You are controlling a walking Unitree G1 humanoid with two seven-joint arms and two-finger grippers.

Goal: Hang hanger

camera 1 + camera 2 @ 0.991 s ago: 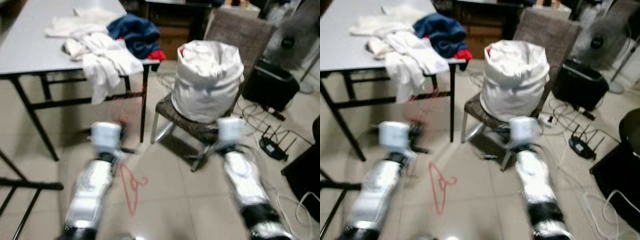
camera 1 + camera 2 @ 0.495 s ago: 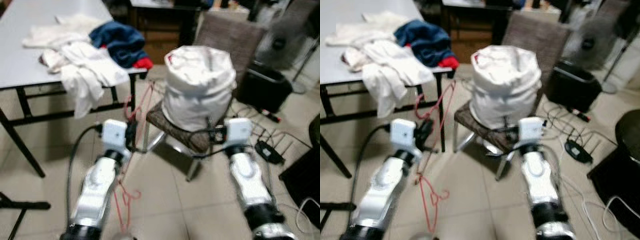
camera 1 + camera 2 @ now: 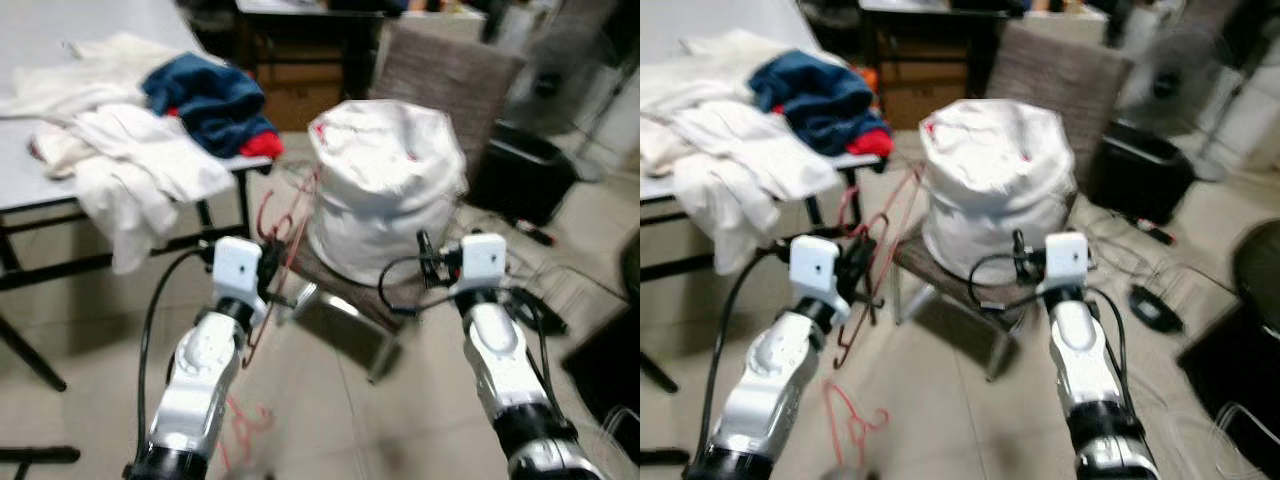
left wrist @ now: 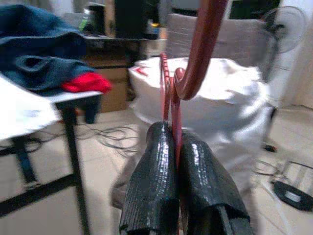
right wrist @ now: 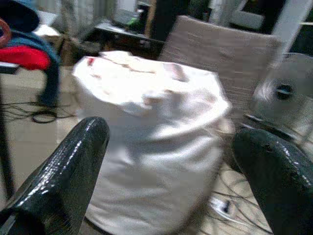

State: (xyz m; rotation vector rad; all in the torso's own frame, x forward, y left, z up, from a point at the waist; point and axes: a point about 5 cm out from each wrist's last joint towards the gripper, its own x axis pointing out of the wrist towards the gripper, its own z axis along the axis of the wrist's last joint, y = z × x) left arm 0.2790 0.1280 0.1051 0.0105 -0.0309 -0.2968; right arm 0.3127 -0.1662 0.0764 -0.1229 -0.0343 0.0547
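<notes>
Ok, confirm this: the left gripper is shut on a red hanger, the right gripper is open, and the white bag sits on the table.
Not quite. The white bag sits on the chair, not the table, as the left eye view shows. The rest holds: left gripper shut on the red hanger, right gripper open.

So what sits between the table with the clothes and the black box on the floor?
In the left eye view, a brown woven chair carrying a bulging white bag stands between the grey table and the black box.

You have a full white bag (image 3: 385, 185) sitting on a chair (image 3: 455, 75). On the bench (image 3: 40, 180) lie white clothes (image 3: 120, 175), a blue garment (image 3: 205, 100) and something red (image 3: 262, 146). Cables (image 3: 1140, 300) trail over the tiled floor (image 3: 90, 340).
</notes>
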